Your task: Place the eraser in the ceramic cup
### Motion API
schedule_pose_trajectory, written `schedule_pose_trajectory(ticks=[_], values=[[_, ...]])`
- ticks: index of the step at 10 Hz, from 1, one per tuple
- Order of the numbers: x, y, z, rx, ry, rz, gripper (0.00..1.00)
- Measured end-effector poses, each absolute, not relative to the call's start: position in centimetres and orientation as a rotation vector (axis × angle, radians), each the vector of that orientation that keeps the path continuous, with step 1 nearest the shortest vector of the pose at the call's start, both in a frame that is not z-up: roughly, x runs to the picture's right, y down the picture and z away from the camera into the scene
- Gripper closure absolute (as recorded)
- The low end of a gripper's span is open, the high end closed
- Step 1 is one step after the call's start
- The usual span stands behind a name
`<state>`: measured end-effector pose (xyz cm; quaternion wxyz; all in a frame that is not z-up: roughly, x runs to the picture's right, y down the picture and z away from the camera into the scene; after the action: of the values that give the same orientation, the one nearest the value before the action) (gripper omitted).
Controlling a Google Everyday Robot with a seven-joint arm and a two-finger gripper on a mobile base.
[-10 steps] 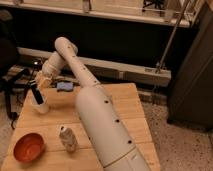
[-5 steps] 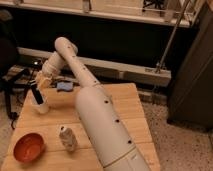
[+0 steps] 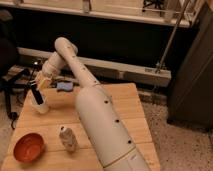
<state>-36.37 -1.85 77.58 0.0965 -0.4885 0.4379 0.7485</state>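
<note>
At ten o'clock, the end effector (image 3: 38,86) holds the eraser (image 3: 35,94) upright, its lower end inside the cup (image 3: 40,105), ready to drop.

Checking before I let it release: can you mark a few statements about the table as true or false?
1. The hand is directly above the ceramic cup. True.
2. The eraser lies flat on the table next to the bowl. False: it stands on end, its lower part at the cup's mouth, under the hand.
3. The red bowl sits near the table's front left corner. True.
4. The silver can is inside the red bowl. False: it stands on the table to the bowl's right.
5. A blue block lies behind the cup. True.
</note>
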Motion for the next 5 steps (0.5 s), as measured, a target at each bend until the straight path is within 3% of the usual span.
schedule_pose_trajectory(ticks=[4,5], values=[[-36.39,-1.86,77.55,-1.447,1.297,2.217,0.5],[-36.38,-1.85,77.56,-1.447,1.297,2.217,0.38]])
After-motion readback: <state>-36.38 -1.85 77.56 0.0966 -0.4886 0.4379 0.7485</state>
